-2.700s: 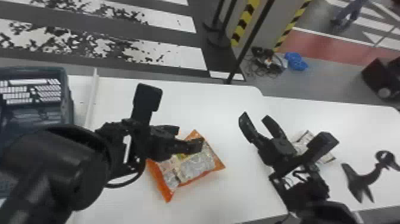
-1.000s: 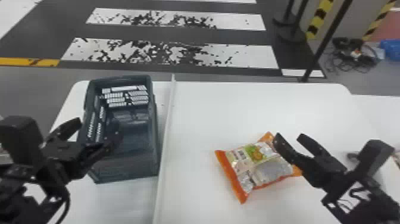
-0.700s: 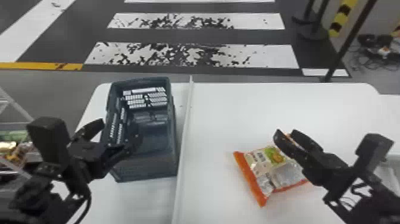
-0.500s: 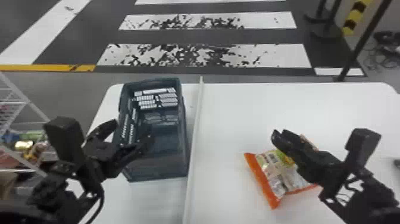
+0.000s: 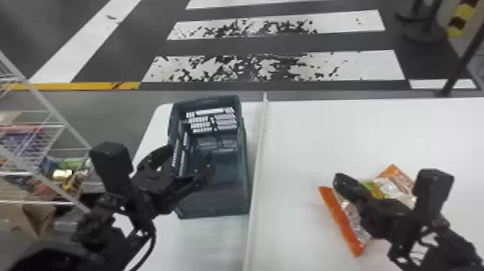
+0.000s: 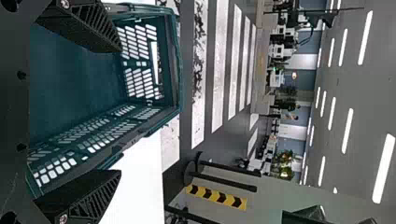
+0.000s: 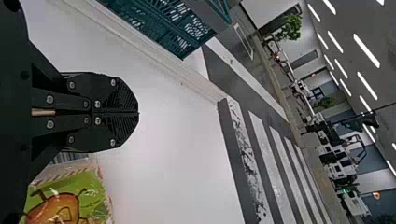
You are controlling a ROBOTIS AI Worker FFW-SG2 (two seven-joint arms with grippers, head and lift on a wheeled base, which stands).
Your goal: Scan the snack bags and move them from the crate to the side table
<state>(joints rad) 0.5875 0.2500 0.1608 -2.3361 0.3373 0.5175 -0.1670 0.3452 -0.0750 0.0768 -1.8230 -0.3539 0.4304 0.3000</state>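
Lying on the white tabletop (image 5: 306,144), across the white strip (image 5: 256,180) from the dark teal slatted plastic crate (image 5: 216,207): one orange-edged, shiny plastic snack bag (image 5: 387,186). Seemingly past unloading for this bag, with scanning and final placing probably left; impossible to confirm any scan. Gripping nothing with the black right gripper (image 7: 136,113), fingers pressed together near the bag; gripping nothing with the black left gripper (image 6: 120,111) either, fingers wide apart at the crate.

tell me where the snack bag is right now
In the head view the snack bag lies on the white table at the right, across the white strip from the crate, partly hidden behind the right gripper.
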